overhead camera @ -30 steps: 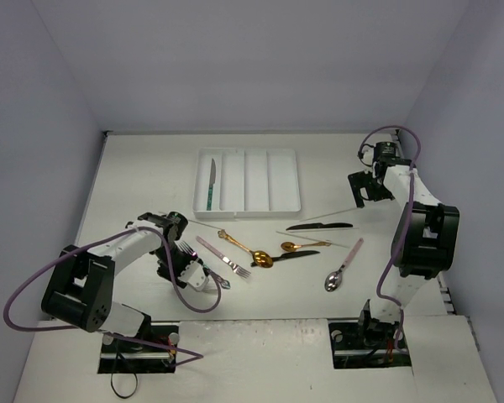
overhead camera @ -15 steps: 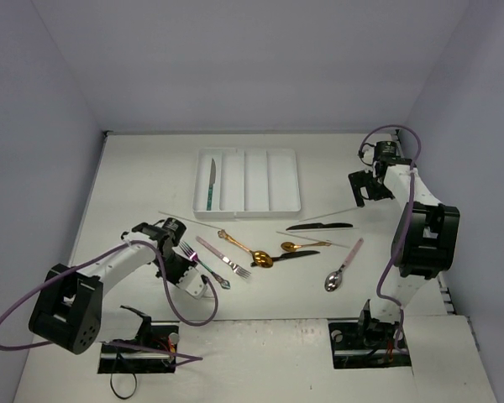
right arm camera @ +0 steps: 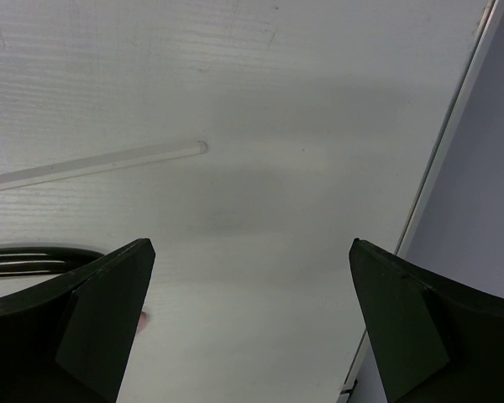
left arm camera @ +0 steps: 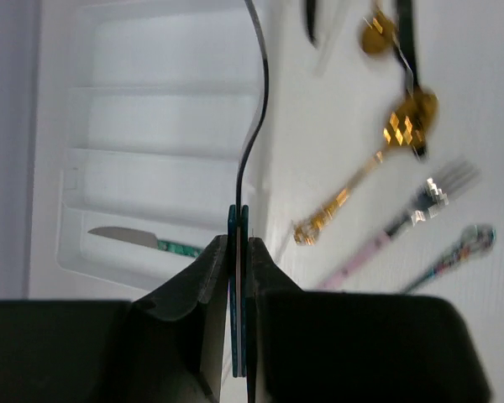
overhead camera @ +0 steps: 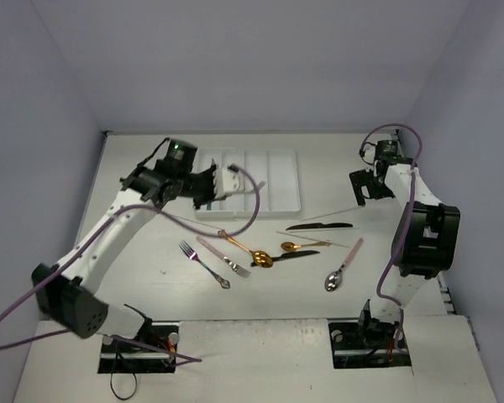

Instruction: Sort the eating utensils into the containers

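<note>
My left gripper (overhead camera: 225, 181) hovers over the left end of the white tray (overhead camera: 273, 180), shut on a thin teal-handled utensil (left arm camera: 238, 220) seen edge-on, its dark curved stem pointing away. Below it a teal-handled knife (left arm camera: 139, 240) lies in the tray's (left arm camera: 151, 117) outer compartment. On the table lie a gold spoon (overhead camera: 246, 249), a pink-handled fork (overhead camera: 224, 258), another fork (overhead camera: 203, 263), a small gold spoon (overhead camera: 302, 246), two black knives and a pink-handled silver spoon (overhead camera: 344, 267). My right gripper (overhead camera: 365, 189) (right arm camera: 250, 245) stands open over bare table near a pale chopstick (right arm camera: 92, 164).
The side walls close in on the table left and right. The table's right edge (right arm camera: 454, 159) runs just beside my right gripper. The tray's other three compartments hold nothing that I can see.
The left arm has risen from the near table beside the fork and swung back over the tray. Its jaws have shut on the teal-handled utensil. The right arm has not moved.
</note>
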Controlling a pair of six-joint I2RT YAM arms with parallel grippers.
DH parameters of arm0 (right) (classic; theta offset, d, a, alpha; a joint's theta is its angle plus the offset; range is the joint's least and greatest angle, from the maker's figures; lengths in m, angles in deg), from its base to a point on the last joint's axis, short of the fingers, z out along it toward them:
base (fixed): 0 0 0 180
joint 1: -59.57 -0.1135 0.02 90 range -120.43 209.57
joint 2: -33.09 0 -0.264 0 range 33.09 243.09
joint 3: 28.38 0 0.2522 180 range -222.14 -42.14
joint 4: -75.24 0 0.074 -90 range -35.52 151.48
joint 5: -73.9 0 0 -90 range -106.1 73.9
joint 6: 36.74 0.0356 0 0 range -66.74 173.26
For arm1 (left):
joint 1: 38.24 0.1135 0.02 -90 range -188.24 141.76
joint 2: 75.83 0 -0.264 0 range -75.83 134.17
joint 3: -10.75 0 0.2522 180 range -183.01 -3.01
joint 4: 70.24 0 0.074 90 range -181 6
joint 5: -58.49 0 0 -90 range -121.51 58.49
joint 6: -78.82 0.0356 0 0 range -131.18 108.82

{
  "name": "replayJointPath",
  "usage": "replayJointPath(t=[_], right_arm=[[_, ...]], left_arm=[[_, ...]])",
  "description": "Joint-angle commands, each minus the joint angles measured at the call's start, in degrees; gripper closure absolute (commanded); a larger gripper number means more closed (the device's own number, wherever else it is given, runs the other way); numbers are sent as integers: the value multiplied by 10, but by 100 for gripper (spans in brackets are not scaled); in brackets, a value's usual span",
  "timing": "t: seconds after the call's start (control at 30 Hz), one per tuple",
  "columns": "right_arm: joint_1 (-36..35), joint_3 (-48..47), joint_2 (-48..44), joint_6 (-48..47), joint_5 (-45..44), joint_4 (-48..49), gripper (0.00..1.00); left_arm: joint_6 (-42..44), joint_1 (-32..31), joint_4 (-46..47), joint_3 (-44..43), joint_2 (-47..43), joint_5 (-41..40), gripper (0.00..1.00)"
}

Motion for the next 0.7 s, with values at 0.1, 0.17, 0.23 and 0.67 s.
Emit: replayJointPath(t=[0.1,0.17,0.23,0.67], right_arm=[[6,-24,-12,9,-6,-1,0],[7,-23,-14,13,-7,-1,0],[8,-21,-18,14,-10,-2,0],[18,5,-43,12,-19,-4,0]], left_arm=[[-618,-10,51,-305,257,-255,100],[-673,-10,44,-345,291,-299,100],[-739,-5,23,-374,338,-311,100],[-830,25,14,-385,442,-368,100]])
